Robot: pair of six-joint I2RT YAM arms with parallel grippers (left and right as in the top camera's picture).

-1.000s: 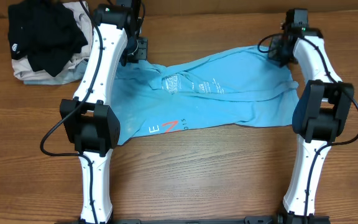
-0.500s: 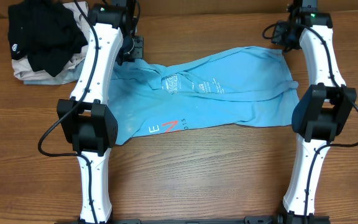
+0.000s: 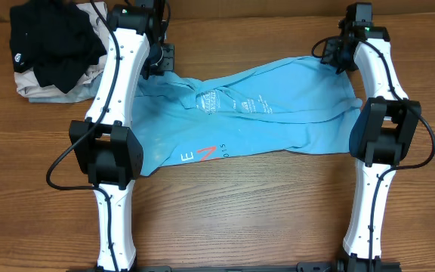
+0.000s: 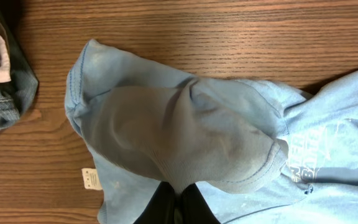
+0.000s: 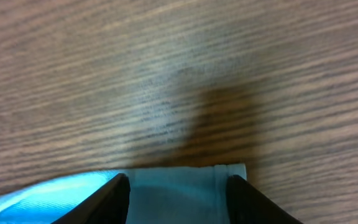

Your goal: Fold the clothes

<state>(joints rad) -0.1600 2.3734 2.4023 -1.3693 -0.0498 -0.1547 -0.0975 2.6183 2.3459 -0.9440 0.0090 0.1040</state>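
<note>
Two T-shirt [image 3: 278, 98] edges: left end effector [image 4: 179, 204] clamps a fold, right end effector [image 5: 179, 186] straddles the hem, fingers apart.

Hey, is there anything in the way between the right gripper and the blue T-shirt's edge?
Nothing visible does. The right gripper is open, with the T-shirt hem lying between its fingers on the table. The black garment lies far off on the left side.
</note>
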